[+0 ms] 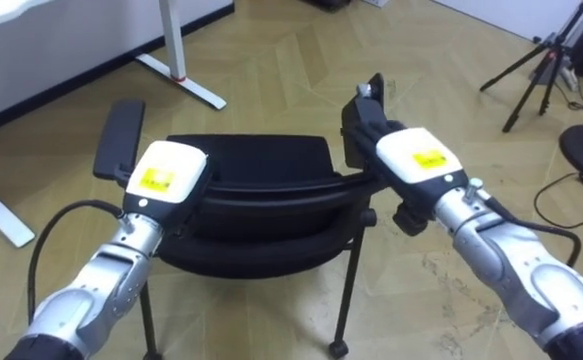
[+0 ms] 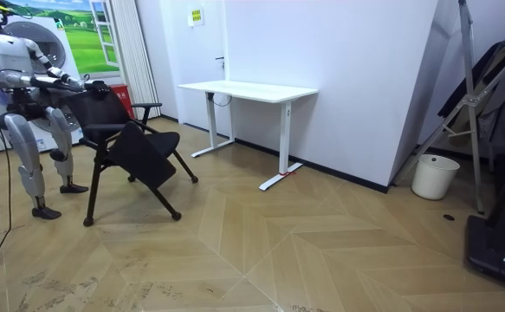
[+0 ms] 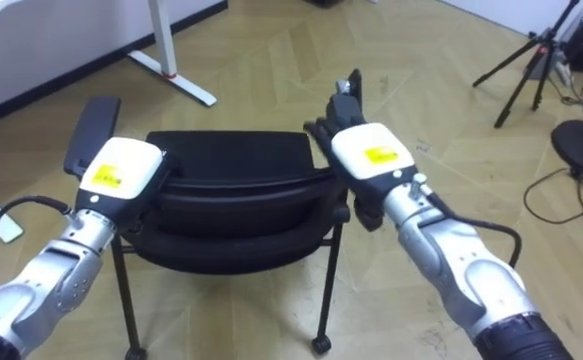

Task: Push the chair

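The black plastic chair with armrests (image 1: 256, 195) stands on the wooden parquet floor (image 1: 271, 60), just before the robot. The left robot hand (image 1: 168, 172) and right robot hand (image 1: 416, 158) sit at the backrest's upper corners; whether the left one grips cannot be told, the right one is open. The chair looks light, stiff and tippy, so the backrest's top edge is likely the best hold.

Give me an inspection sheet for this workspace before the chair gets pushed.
Surface: herringbone wooden floor, scuffed at lower right.
Job's things: black armed office chair on casters, upright, back toward robot.
Clutter: nothing seen.
Hands: left hand and right hand at the backrest's top corners.
Cables: black cable loose on the floor, right.
Surroundings: white standing desk, black tripod, white bucket.
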Robot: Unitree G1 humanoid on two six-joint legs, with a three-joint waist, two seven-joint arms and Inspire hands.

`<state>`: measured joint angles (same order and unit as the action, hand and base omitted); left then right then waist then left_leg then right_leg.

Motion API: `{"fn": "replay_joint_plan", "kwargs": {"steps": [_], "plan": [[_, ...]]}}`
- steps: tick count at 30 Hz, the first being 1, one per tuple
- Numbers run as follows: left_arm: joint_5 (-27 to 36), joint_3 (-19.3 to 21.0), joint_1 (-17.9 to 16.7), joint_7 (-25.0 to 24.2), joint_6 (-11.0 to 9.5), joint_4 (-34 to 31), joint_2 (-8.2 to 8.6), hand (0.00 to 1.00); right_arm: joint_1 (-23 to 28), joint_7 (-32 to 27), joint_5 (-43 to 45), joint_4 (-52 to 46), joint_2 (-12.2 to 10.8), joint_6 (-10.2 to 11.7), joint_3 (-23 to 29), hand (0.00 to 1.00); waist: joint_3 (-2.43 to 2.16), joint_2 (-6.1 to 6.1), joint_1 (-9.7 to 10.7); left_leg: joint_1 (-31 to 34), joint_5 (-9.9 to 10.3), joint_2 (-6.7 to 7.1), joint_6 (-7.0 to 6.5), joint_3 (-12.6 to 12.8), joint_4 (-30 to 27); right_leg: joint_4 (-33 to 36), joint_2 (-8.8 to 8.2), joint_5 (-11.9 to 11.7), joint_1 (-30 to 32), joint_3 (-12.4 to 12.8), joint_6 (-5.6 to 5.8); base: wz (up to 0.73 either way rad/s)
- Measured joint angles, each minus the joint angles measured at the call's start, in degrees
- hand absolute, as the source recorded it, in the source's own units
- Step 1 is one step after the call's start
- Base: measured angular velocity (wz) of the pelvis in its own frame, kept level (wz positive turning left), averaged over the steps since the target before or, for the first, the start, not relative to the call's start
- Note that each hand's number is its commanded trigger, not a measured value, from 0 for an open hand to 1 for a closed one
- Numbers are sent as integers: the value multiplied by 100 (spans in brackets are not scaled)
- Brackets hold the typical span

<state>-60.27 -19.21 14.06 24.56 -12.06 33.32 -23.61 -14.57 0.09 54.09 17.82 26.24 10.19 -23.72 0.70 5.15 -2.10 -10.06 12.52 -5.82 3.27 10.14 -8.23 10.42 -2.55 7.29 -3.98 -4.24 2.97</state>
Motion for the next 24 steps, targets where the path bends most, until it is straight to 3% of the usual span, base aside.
{"fn": "replay_joint_plan", "kwargs": {"steps": [11,24], "plan": [[3,-85,78,7,-17,80,41,100,0,202,51,-10,-30,-27,-246,0,-13,-29,-22,56,-1,8,-1,-112,-7,-9,-21,0,-1,-88,1,4],[-64,-196,399,-5,-89,379,262,100,-59,79,-3,197,-429,-156,-396,0,-2,-42,-234,99,-4,14,3,-204,-20,-41,-27,2,-11,-154,1,2]]}}
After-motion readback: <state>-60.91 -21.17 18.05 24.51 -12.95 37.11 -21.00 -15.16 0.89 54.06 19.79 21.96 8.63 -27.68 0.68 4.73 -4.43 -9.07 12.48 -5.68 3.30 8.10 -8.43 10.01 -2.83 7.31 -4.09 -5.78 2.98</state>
